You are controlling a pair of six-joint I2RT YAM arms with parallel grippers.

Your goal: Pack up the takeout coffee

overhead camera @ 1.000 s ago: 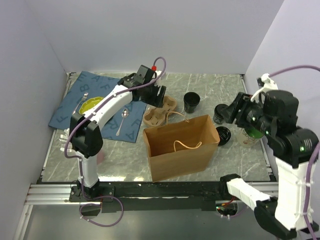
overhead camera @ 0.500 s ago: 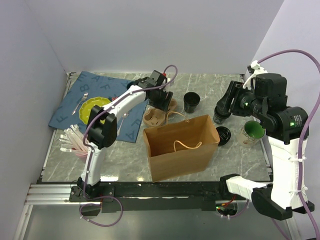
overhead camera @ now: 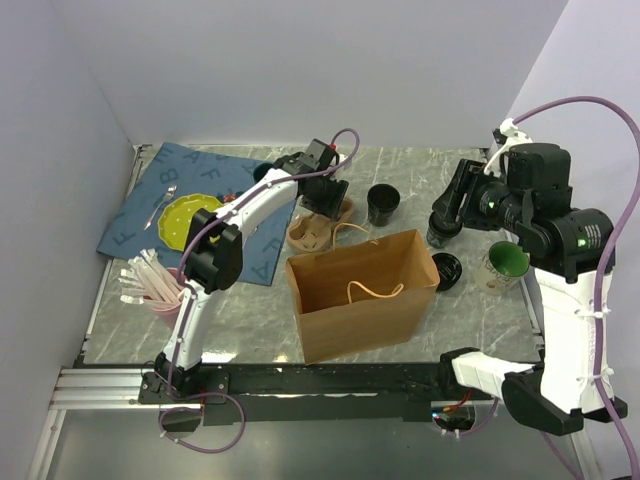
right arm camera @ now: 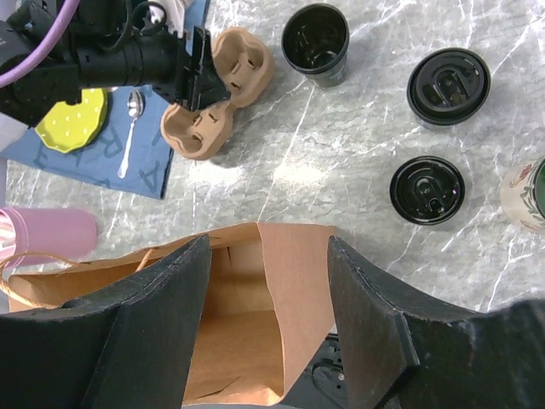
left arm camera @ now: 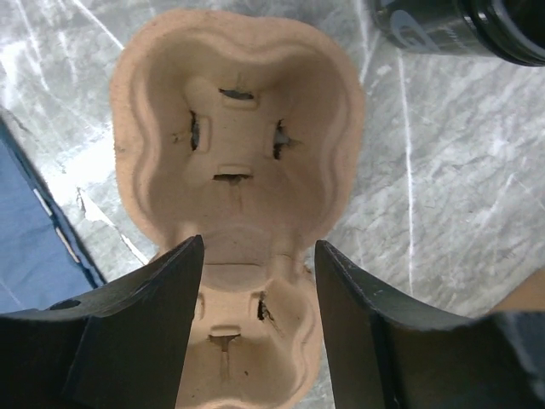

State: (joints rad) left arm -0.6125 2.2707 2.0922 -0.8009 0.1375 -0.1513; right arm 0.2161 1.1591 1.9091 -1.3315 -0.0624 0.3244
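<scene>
The left gripper [left arm camera: 258, 247] has its jaws spread, one finger on each side of the narrow waist of the cardboard cup carrier [left arm camera: 234, 111]; whether the pads [left arm camera: 183, 281] touch the cardboard I cannot tell. The carrier lies flat on the marble table [left arm camera: 443, 213], its far pocket bare, with the corner of a blue mat [left arm camera: 34, 247] just to its left and the side of an open black cup [left arm camera: 451, 21] beyond it to the right

The right gripper [right arm camera: 268, 247] hangs high with its jaws spread wide and nothing between them. Directly below it stands the open brown paper bag [right arm camera: 289, 281], upright, its handle lying inside

The takeout coffee [right arm camera: 448, 85], black with its lid on, stands on the table past the bag's right end, well apart from the carrier. The lidless black cup [right arm camera: 315, 41] stands to its left. A second black lid [right arm camera: 427, 189] sits nearer the bag; I cannot tell whether a cup is under it. The green mug [right arm camera: 530, 196] is just right of that

From above, a yellow plate [overhead camera: 185, 220] rests on the mat at the far left, and a pink cup of straws [overhead camera: 165, 295] stands by the left arm
</scene>
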